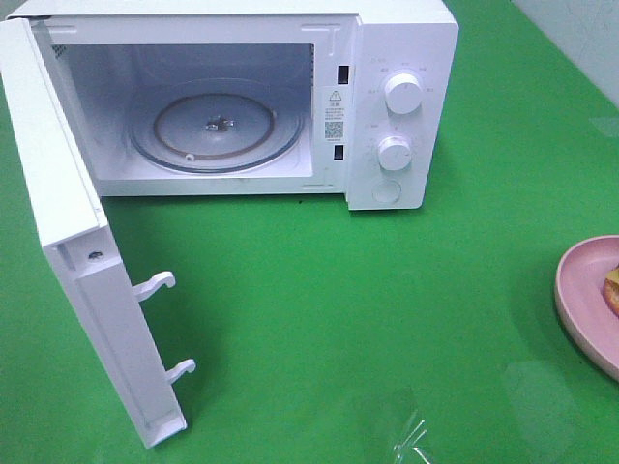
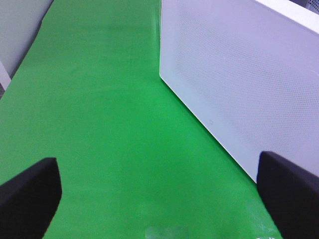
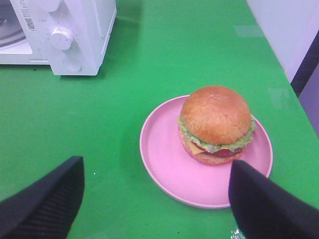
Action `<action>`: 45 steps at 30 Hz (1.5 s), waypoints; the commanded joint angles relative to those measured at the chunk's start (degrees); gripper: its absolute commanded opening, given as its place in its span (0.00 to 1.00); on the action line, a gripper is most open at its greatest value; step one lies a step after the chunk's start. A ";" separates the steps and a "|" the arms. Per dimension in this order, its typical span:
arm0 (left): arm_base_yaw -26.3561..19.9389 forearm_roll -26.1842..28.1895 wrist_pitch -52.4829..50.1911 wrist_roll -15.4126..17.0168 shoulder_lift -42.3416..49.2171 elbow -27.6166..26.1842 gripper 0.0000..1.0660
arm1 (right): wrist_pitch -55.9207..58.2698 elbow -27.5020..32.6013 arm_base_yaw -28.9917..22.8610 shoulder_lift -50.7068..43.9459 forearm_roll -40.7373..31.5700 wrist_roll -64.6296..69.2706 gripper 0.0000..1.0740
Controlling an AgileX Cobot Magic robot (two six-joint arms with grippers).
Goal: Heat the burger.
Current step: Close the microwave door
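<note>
I have the white box-shaped microwave oven (image 1: 290,97) standing at the far side of the green-covered desk (image 1: 368,319), its white door (image 1: 82,261) swung fully out toward the left side of the overhead view, two hooked latches showing on its inner edge. Inside the cavity I see the round clear glass turntable (image 1: 218,130), bare. Two round white knobs (image 1: 403,94) sit one above the other on the control panel to the right of the opening, with a round white button (image 1: 387,189) below them.

The round burger with the glossy orange-brown bun, green lettuce and yellow cheese slice (image 3: 215,124) sits on the round pink plate (image 3: 169,164), off-centre toward one side of it. From overhead only a sliver of it shows at the right edge of the desk, on the pink rim, well apart from the oven.

My right hand (image 3: 157,199) hangs over the desk near the plate with its two dark fingers (image 3: 45,204) spread wide apart, nothing between them; the burger and plate lie ahead of the gap, not touched. My left hand (image 2: 159,194) is likewise spread wide and holds nothing, its dark fingers (image 2: 30,191) at the edges of the wrist view, above bare green desk beside the door's dotted white outer face.
</note>
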State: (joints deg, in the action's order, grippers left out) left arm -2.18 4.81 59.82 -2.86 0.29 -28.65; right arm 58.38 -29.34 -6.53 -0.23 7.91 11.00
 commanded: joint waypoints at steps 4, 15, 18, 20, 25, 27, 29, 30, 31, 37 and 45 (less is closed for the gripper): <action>-0.06 0.34 -0.17 0.17 1.20 0.11 0.95 | -0.63 0.11 0.40 -1.49 -0.06 -0.69 0.71; -0.06 -0.97 -1.49 0.92 -1.03 -2.86 0.88 | -0.63 0.11 0.40 -1.49 -0.06 -0.69 0.71; -0.06 -1.89 -2.64 0.97 -2.86 -2.98 0.83 | -0.63 0.11 0.40 -1.49 -0.06 -0.69 0.71; -0.06 -2.12 -6.70 0.97 -5.84 -2.98 0.75 | -0.63 0.11 0.40 -1.49 -0.06 -0.69 0.71; -0.06 -2.12 -15.41 0.97 -13.06 -2.98 0.44 | -0.63 0.11 0.40 -1.49 -0.06 -0.69 0.71; -0.06 -2.06 -16.39 0.97 -14.78 -2.98 0.36 | -0.63 0.11 0.40 -1.49 -0.06 -0.69 0.71; -0.06 -2.01 -17.82 0.97 -17.36 -2.98 0.19 | -0.63 0.11 0.40 -1.49 -0.06 -0.69 0.70; -0.06 -2.01 -17.82 0.97 -17.36 -2.98 0.19 | -0.63 0.11 0.40 -1.49 -0.06 -0.69 0.70; -0.06 -2.01 -19.42 0.97 -19.88 -2.98 0.01 | -0.63 0.11 0.40 -1.49 -0.06 -0.69 0.70; -0.06 -2.06 -28.07 0.74 -25.38 -1.15 0.00 | -0.63 0.11 0.40 -1.49 -0.06 -0.69 0.70; -0.06 -2.06 -52.20 0.57 -29.91 8.37 0.00 | -0.63 0.11 0.40 -1.49 -0.06 -0.69 0.70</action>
State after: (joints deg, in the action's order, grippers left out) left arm -2.18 2.81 10.83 -2.35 -29.62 -20.45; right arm 58.38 -29.34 -6.53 -0.23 7.91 11.00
